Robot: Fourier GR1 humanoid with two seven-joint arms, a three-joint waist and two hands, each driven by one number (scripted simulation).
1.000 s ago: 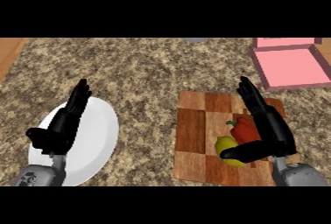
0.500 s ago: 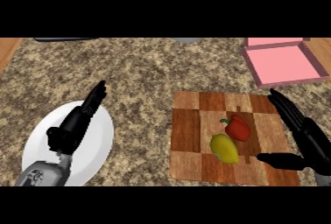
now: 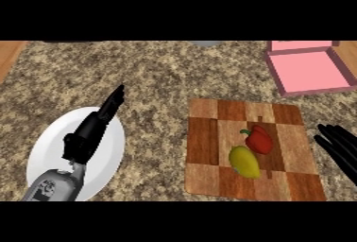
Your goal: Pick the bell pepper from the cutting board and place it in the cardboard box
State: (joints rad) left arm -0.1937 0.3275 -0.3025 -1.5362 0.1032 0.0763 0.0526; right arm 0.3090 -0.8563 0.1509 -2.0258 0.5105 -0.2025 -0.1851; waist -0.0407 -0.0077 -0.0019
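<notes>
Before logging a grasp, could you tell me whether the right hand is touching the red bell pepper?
Apart. The head view shows bare cutting board between the right hand and the red bell pepper.

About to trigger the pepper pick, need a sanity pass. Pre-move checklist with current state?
1. Bell pepper on cutting board, uncovered: ok.
2. Yellow fruit clear of the pepper: not ok, it lies right against it.
3. Right hand open, at the board's right edge: ok.
4. Right hand over the pepper: not ok, off to the side.
5. Box open, nothing visible inside: ok.
6. Left hand out of the path, over the plate: ok.
</notes>
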